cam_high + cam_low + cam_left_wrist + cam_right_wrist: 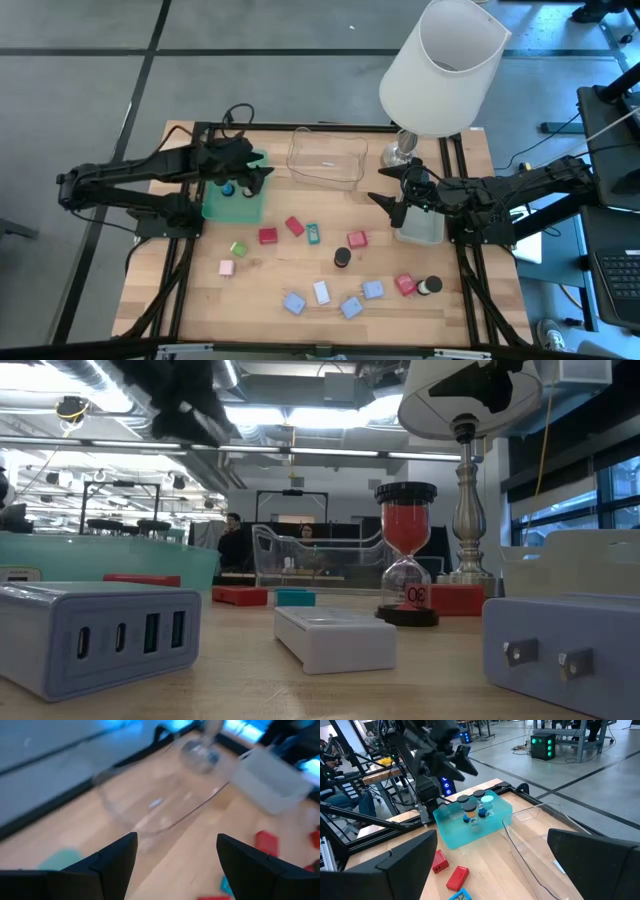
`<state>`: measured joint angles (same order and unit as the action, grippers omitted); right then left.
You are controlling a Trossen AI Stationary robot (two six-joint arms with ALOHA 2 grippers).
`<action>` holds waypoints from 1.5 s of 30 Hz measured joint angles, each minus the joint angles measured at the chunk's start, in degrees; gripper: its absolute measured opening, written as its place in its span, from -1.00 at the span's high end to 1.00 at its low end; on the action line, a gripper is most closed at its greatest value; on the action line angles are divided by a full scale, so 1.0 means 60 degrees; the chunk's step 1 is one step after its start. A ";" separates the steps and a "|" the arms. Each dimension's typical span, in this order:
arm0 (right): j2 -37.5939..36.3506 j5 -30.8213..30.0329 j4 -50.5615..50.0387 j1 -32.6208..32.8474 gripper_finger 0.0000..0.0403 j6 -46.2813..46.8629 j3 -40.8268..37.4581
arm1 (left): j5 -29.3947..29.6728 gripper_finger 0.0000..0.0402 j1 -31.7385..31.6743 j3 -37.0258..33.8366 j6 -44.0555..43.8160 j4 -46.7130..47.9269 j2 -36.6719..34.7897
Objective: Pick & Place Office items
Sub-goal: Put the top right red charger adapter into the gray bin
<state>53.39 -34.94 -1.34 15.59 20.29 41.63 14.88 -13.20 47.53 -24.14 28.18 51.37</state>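
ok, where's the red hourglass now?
High view: the red hourglass stands mid-table, just below the red block, right of the teal block.

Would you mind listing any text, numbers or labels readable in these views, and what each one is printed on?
"30": on the lower glass bulb of the red hourglass, read with some doubt, in the low view.
Teal block: a pale mark on top, too small to read.
Nothing else readable; the white chargers show only ports and prongs.
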 joint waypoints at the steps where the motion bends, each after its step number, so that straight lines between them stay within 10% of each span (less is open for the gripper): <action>1: 0.0000 0.0000 0.0003 -0.0003 -0.90 0.0000 0.0000 | 0.0002 -0.34 0.0088 0.0000 0.0232 -0.0327 0.0042; 26: 0.0000 0.0011 0.0077 0.0000 -0.90 0.0216 0.0000 | 0.1502 -0.33 0.2642 -0.0004 0.0984 -0.1369 0.1797; 45: 0.1325 0.2482 0.0719 -0.0011 -0.90 0.1224 0.0004 | 0.2355 -0.32 0.3632 -0.0004 0.0980 -0.1380 0.1797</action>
<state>61.33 -20.04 2.97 15.53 27.64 41.65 29.01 8.59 47.51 -18.26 19.90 62.15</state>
